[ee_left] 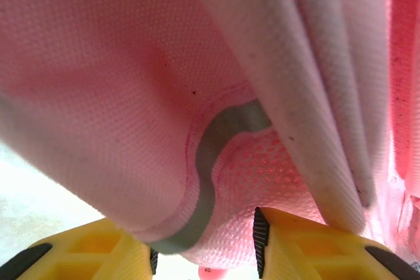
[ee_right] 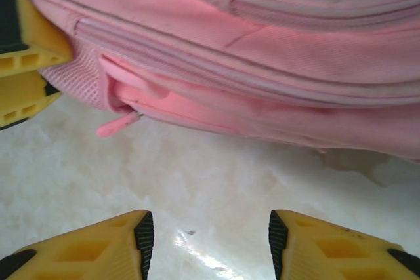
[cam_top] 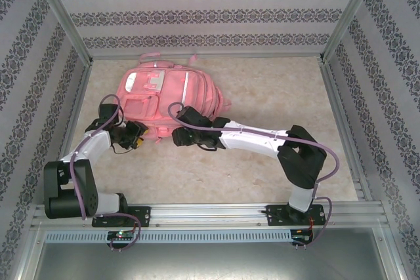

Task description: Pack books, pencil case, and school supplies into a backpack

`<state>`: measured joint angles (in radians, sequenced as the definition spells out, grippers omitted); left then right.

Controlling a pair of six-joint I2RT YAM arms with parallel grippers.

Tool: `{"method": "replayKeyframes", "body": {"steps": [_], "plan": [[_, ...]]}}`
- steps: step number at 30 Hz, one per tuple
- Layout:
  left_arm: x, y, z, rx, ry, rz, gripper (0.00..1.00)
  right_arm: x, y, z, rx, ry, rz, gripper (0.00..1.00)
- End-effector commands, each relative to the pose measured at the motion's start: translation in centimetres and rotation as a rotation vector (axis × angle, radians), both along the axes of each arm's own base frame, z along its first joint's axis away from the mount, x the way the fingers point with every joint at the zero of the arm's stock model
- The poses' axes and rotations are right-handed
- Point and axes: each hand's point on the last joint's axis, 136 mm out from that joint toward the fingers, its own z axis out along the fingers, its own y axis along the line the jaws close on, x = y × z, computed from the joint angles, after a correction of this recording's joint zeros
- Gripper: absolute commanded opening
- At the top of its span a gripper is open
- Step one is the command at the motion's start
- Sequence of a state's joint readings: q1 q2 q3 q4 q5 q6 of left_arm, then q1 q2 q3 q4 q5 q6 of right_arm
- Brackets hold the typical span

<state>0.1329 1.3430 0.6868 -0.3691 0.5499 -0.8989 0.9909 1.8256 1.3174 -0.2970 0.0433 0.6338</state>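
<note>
One pink backpack [cam_top: 157, 100] lies flat on the pale worktop [cam_top: 275, 96], left of centre, its top handle towards the far wall. Two arms reach its near edge: the left arm [cam_top: 90, 147] at the near left corner, the right arm [cam_top: 252, 141] just beside it, at the middle of that edge. The left jaws are part open at a fold of backpack fabric edged with one grey trim strip [ee_left: 207, 181], not yet pinched between two yellow fingers [ee_left: 308, 247]. The right jaws stand wide apart and hold nothing, with bare worktop between them, just short of the backpack's side, where one pink zip pull [ee_right: 118, 124] sticks out
</note>
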Motion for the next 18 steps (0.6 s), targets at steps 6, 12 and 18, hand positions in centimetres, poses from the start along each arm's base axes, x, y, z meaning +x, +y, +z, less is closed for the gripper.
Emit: {"method": "replayKeyframes", "body": {"steps": [6,12,18], "plan": [[1.2,0.0,0.1,-0.005,-0.053,-0.014,0.37,-0.9,4.4,-0.9,0.039,0.060,-0.013,0.54],[1.3,-0.3,0.4,-0.016,-0.065,-0.038,0.37,-0.6,6.0,-2.4,0.063,0.103,-0.098,0.53],[1.5,-0.6,0.7,-0.022,-0.079,-0.064,0.37,-0.3,7.9,-3.2,0.074,0.135,-0.161,0.54]]}}
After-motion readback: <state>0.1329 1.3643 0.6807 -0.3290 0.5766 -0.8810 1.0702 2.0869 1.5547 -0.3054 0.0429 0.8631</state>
